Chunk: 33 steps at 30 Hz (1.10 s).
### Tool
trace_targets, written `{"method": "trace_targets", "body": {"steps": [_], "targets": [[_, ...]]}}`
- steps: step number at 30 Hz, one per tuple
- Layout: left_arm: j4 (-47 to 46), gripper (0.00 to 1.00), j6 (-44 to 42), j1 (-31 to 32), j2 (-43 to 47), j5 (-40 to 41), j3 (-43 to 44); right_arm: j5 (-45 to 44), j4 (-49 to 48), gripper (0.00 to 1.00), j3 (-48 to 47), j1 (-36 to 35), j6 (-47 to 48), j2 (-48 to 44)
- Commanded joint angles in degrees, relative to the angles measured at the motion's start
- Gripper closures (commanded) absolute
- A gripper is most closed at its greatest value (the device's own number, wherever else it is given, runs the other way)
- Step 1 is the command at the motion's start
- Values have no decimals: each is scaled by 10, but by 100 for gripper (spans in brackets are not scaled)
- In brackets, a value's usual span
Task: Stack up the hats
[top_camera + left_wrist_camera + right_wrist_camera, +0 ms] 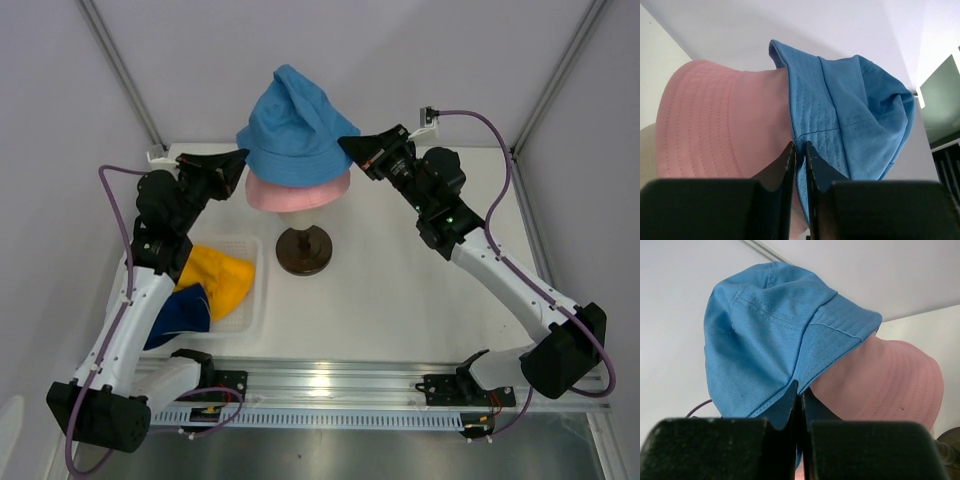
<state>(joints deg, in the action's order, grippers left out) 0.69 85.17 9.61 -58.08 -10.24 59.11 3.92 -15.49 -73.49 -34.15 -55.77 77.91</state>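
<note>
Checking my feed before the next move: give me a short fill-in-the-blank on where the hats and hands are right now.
1. The left hand and right hand each pinch the blue hat by its ___.
2. The pink hat covers the top of the ___.
3. The yellow hat and navy hat lie in the clear ___.
Missing: brim; head form; tray.

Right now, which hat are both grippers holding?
The light blue hat, topmost, sitting over the pink hat; the left gripper and right gripper pinch its brim on opposite sides. The yellow hat and navy hat lie aside, untouched.
</note>
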Motion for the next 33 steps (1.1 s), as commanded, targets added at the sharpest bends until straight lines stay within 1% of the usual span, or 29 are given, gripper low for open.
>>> {"method": "trace_targets", "body": {"steps": [1, 3, 4, 7, 10, 13, 17, 26, 32, 33], "targets": [[-49, 86, -4, 1, -12, -8, 7, -1, -14, 95, 0, 1, -2, -2], [-50, 94, 1, 1, -16, -11, 8, -2, -6, 82, 5, 5, -1, -5], [-53, 99, 2, 1, -17, -13, 8, -2, -5, 74, 7, 8, 0, -7], [-59, 99, 6, 1, -16, -15, 7, -4, -3, 55, 13, 22, 3, -14], [-54, 99, 1, 1, -14, -15, 15, -5, 0, 48, 17, 38, 7, -21], [-45, 99, -3, 1, -12, -12, 24, -1, -7, 47, 19, 54, 4, -21], [-39, 99, -7, 1, -12, -10, 29, -1, -24, 41, 17, 67, -3, -14], [-47, 99, -1, 1, -20, -16, 27, 36, -41, 38, 16, 68, -49, 30], [-59, 99, 2, 2, -23, -22, 17, 50, -54, 36, 38, 66, -85, 29], [-60, 99, 2, 2, -24, -20, 14, 51, -57, 34, 42, 63, -89, 29]]}}
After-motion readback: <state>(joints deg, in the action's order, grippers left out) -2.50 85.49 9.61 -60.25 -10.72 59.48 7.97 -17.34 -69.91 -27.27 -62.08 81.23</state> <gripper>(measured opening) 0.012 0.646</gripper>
